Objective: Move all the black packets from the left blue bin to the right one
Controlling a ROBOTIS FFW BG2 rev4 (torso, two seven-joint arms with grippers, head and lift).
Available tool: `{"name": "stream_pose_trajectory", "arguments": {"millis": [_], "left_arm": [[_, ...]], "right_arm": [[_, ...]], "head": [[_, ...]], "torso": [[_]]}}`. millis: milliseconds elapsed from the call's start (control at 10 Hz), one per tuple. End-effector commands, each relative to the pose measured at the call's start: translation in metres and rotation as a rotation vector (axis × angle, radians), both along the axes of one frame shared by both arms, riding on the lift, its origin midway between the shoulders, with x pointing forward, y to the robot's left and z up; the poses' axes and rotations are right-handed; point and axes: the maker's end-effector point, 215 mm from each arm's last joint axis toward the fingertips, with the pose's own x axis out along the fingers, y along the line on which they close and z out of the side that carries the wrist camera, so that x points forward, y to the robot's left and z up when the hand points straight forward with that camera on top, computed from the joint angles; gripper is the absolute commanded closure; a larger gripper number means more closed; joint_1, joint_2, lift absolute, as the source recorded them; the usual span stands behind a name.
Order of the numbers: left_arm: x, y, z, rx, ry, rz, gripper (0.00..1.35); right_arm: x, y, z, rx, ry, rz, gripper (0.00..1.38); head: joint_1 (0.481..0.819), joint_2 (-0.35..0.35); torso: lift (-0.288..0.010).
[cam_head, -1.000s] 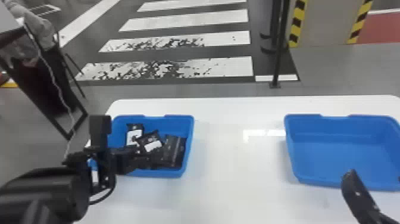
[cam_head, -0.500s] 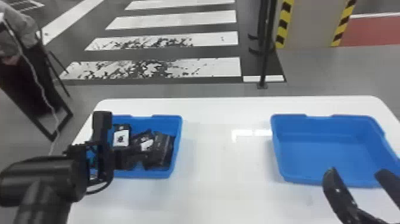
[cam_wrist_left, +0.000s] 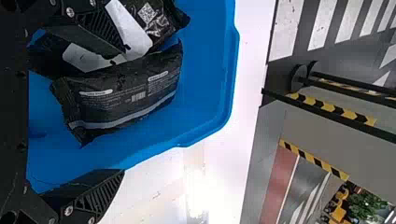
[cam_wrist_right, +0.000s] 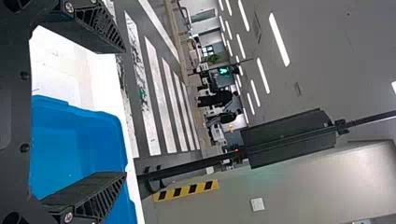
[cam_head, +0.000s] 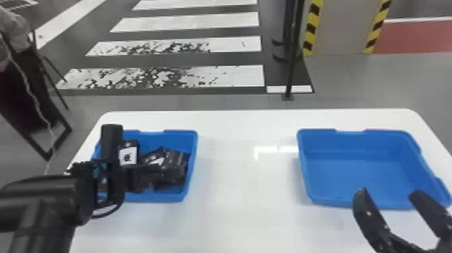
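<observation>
Since the first of the earlier frames, your left gripper (cam_head: 138, 176) has moved a little to the right over the left blue bin (cam_head: 190, 168), and your right gripper (cam_head: 389, 193) has shifted slightly to the left against the right blue bin (cam_head: 336, 201); also the head view has changed its direction, so both bins sit more to the left in it, and the second finger of the right gripper has come inside the view. Your black packets are in the left bin, lying together in a pile: one with a white label (cam_head: 128, 155) is at the left and far side of it, one more with white print (cam_head: 153, 158) is in the middle, and a dark packet (cam_wrist_left: 121, 91) is at the right, near to the right wall of the bin. Your left gripper is released, with the two fingers well apart; in the left wrist view one finger overlaps the labelled packets, and the dark packet is seen in front of the opening, but I cannot tell if the finger touches the pile. Your right gripper is released too, its fingers held wide, and it is at the near side of the right bin, seen over the near rim. Both bins are on the white surface (cam_head: 245, 208), apart from each other, one at the left and one at the right.
</observation>
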Motion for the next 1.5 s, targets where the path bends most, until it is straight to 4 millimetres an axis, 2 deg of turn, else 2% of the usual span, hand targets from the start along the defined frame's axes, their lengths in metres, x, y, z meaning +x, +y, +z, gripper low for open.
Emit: {"name": "stream_pose_trajectory", "arguments": {"millis": [0,100,300,400,500,600,700,800,900,1100,1200,1300,1400], "left_arm": [[0.004,0.000,0.004,-0.003,-0.009,0.003,0.22],[0.003,0.002,-0.002,-0.003,0.009,0.008,0.35],[0.005,0.006,-0.011,-0.007,0.037,0.028,0.83],[0.004,0.012,-0.016,0.008,0.054,0.045,0.82],[0.005,0.009,-0.017,0.023,0.057,0.034,0.82],[0.005,0.011,-0.018,0.048,0.058,0.029,1.27],[0.005,0.014,-0.018,0.031,0.047,0.045,1.18],[0.001,0.012,-0.007,0.033,0.009,0.036,1.20],[-0.010,0.011,0.013,0.055,-0.021,0.028,1.21],[-0.047,0.003,0.083,0.097,-0.146,0.005,1.21],[-0.064,-0.017,0.113,0.088,-0.199,-0.036,1.21],[-0.075,-0.048,0.128,0.043,-0.229,-0.098,1.21],[-0.085,-0.088,0.137,-0.030,-0.244,-0.175,1.21]], "right_arm": [[0.000,0.001,-0.001,0.004,0.003,0.000,0.09],[0.000,0.001,-0.002,0.003,0.003,0.001,0.09],[0.000,0.002,-0.002,0.005,0.003,0.002,0.09],[0.000,0.002,-0.002,0.005,0.003,0.002,0.09],[0.000,0.002,-0.002,0.007,0.003,0.002,0.09],[0.000,0.002,-0.003,0.009,0.005,0.002,0.09],[0.000,0.002,-0.002,0.012,0.005,0.003,0.09],[-0.001,0.002,-0.002,0.012,0.005,0.003,0.09],[-0.001,0.002,0.001,0.011,0.000,0.003,0.09],[-0.001,0.003,0.007,0.032,-0.010,0.011,0.09],[-0.002,0.010,0.009,0.049,0.014,0.039,0.09],[-0.002,0.024,0.007,0.085,0.055,0.095,0.08],[0.002,0.040,0.010,0.119,0.066,0.165,0.08]], "head": [[0.695,0.109],[0.695,0.109],[0.695,0.113],[0.695,0.118],[0.695,0.122],[0.695,0.124],[0.695,0.122],[0.695,0.124],[0.695,0.126],[0.695,0.128],[0.695,0.131],[0.695,0.124],[0.695,0.105]], "torso": [[-0.140],[-0.140],[-0.140],[-0.140],[-0.140],[-0.140],[-0.140],[-0.140],[-0.140],[-0.140],[-0.140],[-0.140],[-0.140]]}}
